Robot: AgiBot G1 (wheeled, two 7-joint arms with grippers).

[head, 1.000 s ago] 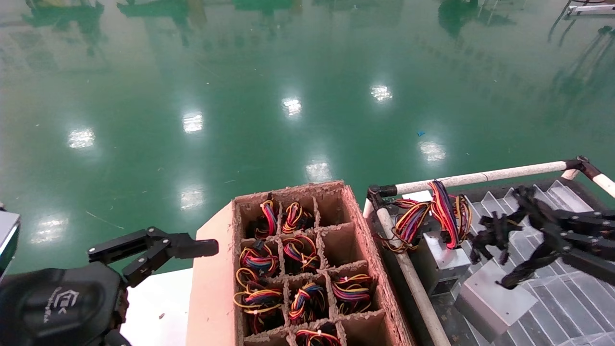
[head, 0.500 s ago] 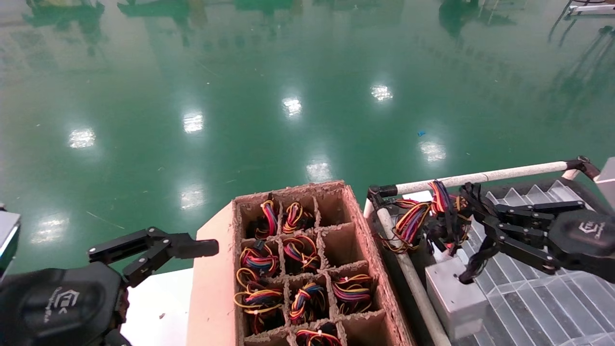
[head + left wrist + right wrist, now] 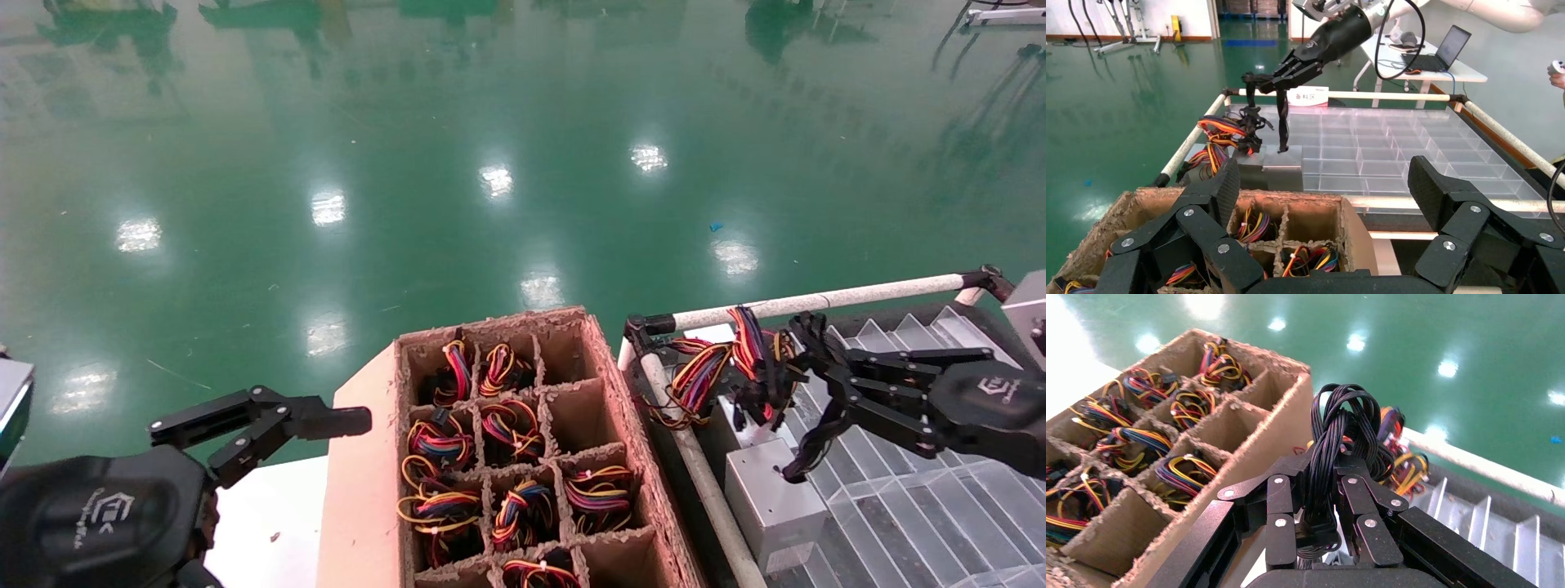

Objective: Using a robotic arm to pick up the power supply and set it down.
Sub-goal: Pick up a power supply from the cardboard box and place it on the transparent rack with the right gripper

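Head view: the right gripper [image 3: 805,408] is closed on the black cables [image 3: 756,396] of the supply [image 3: 772,506], which hangs over the tray [image 3: 923,523] corner beside the carton [image 3: 507,457]. Left wrist view: left gripper [image 3: 1321,214] idles wide open, empty. Right wrist view: cables [image 3: 1343,453] are pinched, likely as a handle; open tray lies behind.

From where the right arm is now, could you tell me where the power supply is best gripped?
By its black cable bundle: the right hand already pinches it, coming from the tray side. The cables rise in a narrow loop the fingers can span, while the metal box looks broad and smooth, and hangs close against the rail, beside another supply's coloured wires.
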